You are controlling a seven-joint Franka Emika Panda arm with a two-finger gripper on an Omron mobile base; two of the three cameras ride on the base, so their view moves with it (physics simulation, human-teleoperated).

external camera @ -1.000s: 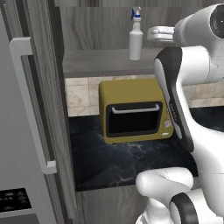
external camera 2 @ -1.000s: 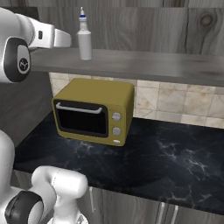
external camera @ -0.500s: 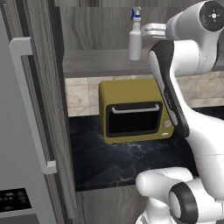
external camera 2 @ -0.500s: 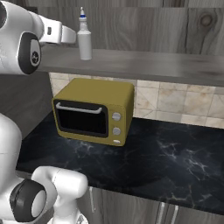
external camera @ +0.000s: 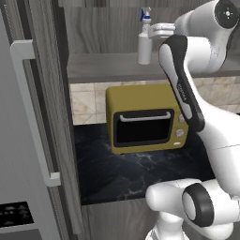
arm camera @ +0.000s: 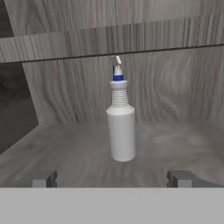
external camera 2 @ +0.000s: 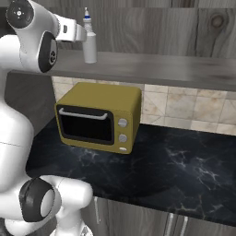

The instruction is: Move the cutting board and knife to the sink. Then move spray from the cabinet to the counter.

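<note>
1. Standing upright on the grey shelf board of the cabinet (arm camera: 175, 100), the spray (arm camera: 120, 127) is a white bottle with a blue-and-white trigger nozzle at its top
2. Seen from the hand view, the bottle sits near the middle of the shelf, with the wood-grain back wall of the cabinet behind it
3. The gripper (arm camera: 111, 178) faces the bottle with its jaws spread wide apart; the two dark fingertips (arm camera: 43, 178) show low on either side of the bottle and touch nothing
4. From the left base view, the gripper (external camera: 157, 29) is level with the upper part of the spray (external camera: 144, 42), just beside it; whether the fingers already reach around the bottle cannot be told from here
5. From the right base view, the spray (external camera 2: 89, 44) stands at the left end of the shelf, with the white hand close on its left
6. Below the shelf, a yellow oven (external camera 2: 99, 115) rests on the black counter (external camera 2: 184, 161), against a tiled wall (external camera 2: 184, 108)
7. A tall grey fridge door with a long handle (external camera: 33, 112) stands at the left of the left base view
</note>
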